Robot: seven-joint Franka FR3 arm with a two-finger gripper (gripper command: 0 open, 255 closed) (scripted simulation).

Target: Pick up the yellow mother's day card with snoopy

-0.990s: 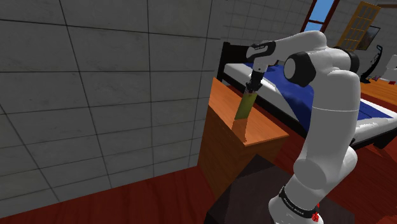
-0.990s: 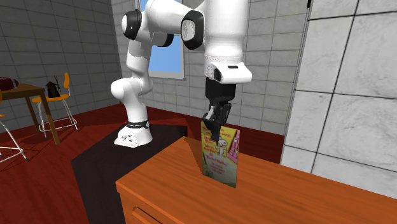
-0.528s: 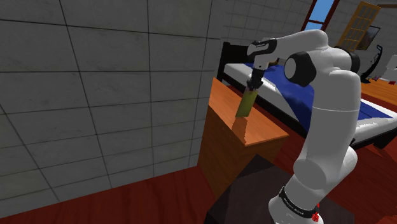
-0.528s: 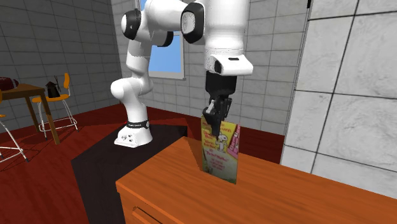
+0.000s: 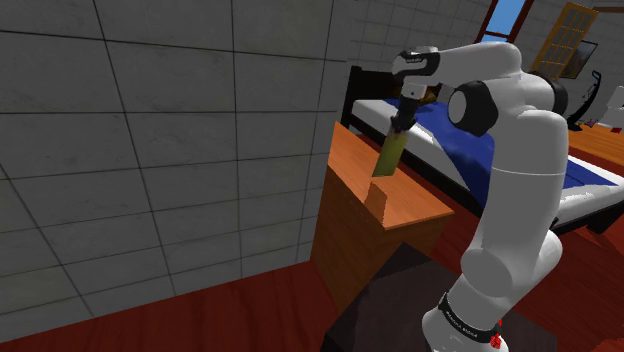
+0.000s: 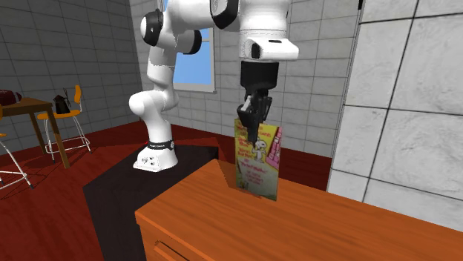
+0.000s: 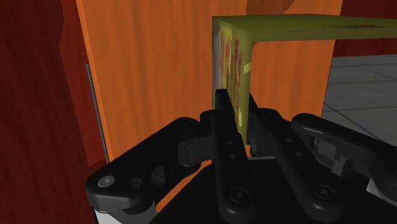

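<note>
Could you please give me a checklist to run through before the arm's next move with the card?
1. Gripper shut on the yellow card: ok, its fingers clasp the top edge.
2. Card clear of the wooden cabinet top: ok, it hangs above its shadow in the shoulder view.
3. Card hanging upright: ok, it slants in the shoulder view only because that camera is tilted.
4. Tiled wall apart from the card: ok.
5. Grip firm enough not to slip: cannot tell.

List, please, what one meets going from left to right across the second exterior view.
Dark brown wooden table → orange-backed stool with thin metal legs → white robot arm base → yellow picture card → grey tiled wall panel.
</note>
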